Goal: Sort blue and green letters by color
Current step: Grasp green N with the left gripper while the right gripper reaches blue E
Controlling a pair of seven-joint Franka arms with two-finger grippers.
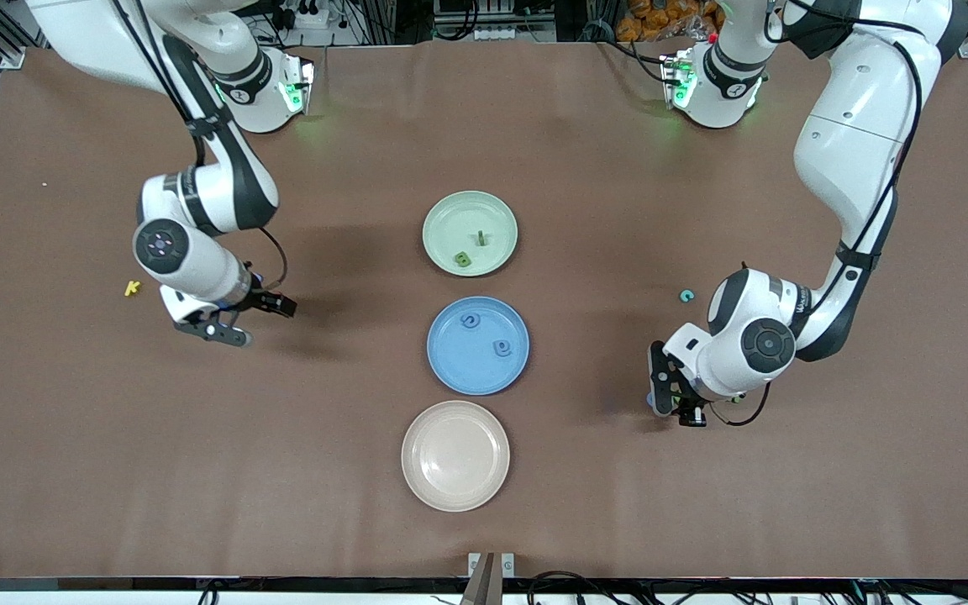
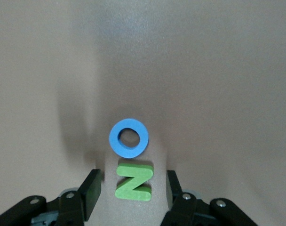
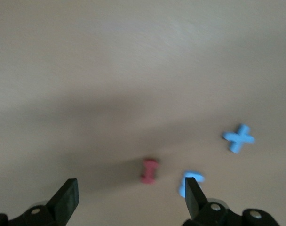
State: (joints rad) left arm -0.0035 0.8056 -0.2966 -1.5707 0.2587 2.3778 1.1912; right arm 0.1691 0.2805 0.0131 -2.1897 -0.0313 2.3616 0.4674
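Pink plate nearest; left gripper spread around green letter, near blue ring letter. Right gripper open over red letter.

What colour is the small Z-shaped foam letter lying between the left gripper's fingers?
Leaf green. The Z-shaped letter shows best in the left wrist view.

2 white arms, black joints, black cables.

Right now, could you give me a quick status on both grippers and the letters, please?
Left gripper low, fingers open either side of green Z; blue O beside it. Right gripper open, moving over red letter, blue letters. Nothing in the way.
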